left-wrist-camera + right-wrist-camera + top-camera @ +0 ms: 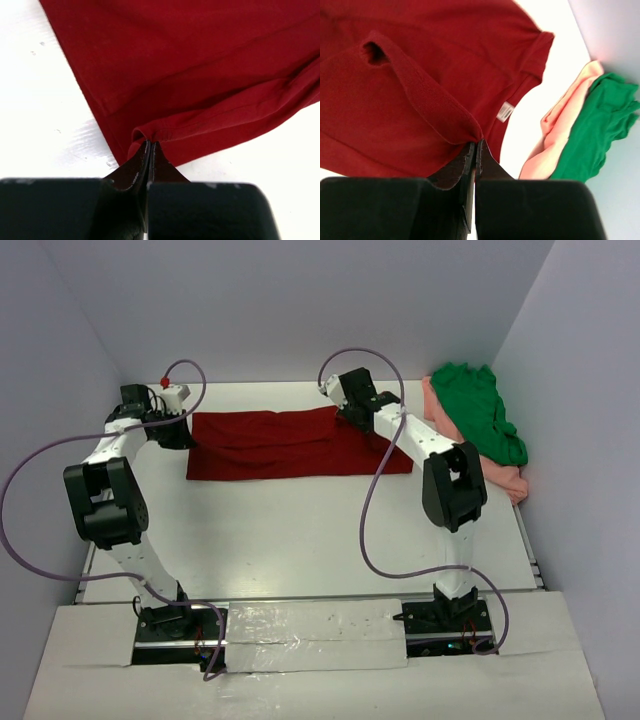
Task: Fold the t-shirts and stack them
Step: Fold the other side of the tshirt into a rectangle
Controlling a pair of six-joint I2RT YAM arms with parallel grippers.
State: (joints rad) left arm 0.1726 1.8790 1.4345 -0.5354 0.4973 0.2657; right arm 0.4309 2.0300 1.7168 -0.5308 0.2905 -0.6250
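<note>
We have the dark red shirt point(300, 445) lying flat across the far half of the table point(300, 550), drawn out into a long band from left to right. Our left gripper point(150, 146) is clamped tight on a bunched bit of hem at the band's left end, close to a corner. Our right gripper point(476, 145) is likewise pinched shut on a fold of the red cloth at the right end. The small pale label point(505, 111) shows just beyond it, so we judge that to be the collar end. One layer of the red cloth seems to lie doubled over another, which suggests the first lengthwise fold is in hand or just made, though we cannot tell how neatly the edges meet.

The green shirt point(480, 415) sits crumpled on top of the pink shirt point(505, 480) in a loose heap by the right wall, just beyond the red shirt's right end. Neither is folded.

By our reckoning the task is at an early stage. One shirt is partly folded and needs further folds to become a compact packet. Two shirts are untouched, and no stack exists yet.
</note>
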